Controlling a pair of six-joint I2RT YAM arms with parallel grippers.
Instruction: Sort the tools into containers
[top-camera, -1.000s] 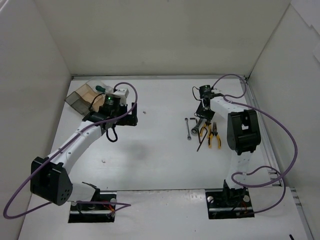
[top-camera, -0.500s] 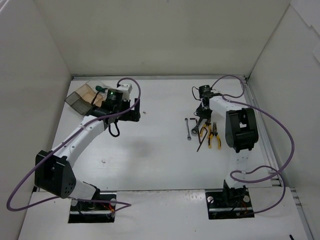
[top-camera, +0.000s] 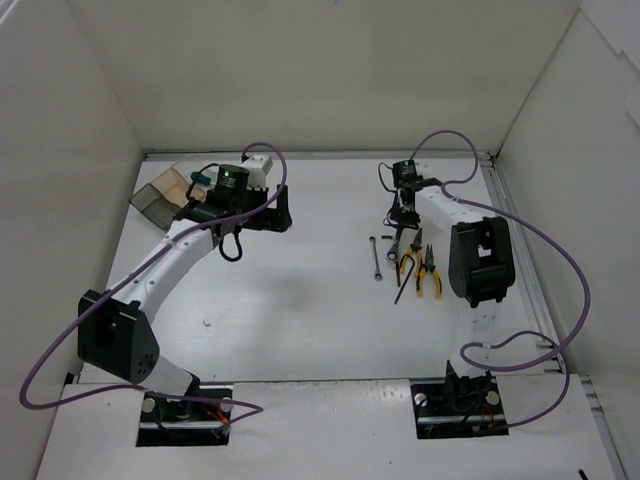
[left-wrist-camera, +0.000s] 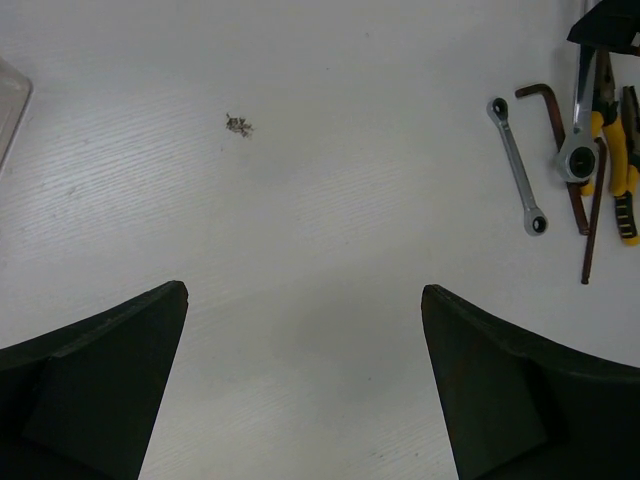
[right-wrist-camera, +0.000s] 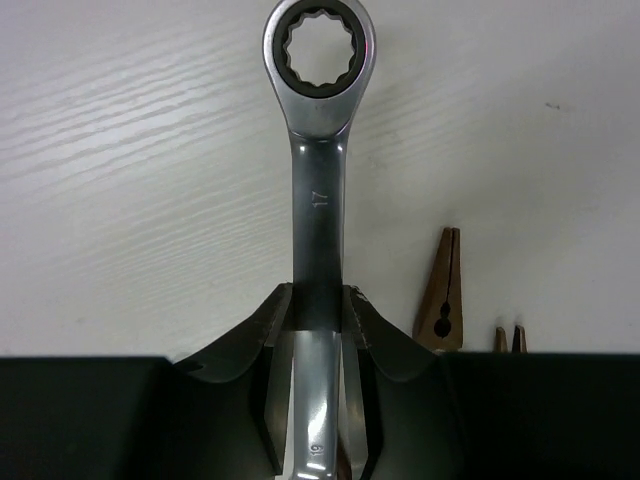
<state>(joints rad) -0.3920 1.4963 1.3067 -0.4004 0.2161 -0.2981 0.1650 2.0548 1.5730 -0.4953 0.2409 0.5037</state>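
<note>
One second on, left claw (left-wrist-camera: 303, 300) spread empty, swung right from the containers (top-camera: 158, 196), right claw (right-wrist-camera: 318, 306) clamping the silver wrench (right-wrist-camera: 318, 190).

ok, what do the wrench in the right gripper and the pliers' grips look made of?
The wrench looks like polished steel, likely chrome-plated: it has a mirror sheen and a stamped 17. The pliers grips are probably rubber or plastic sleeves, matte yellow with black; can't tell which.
</note>
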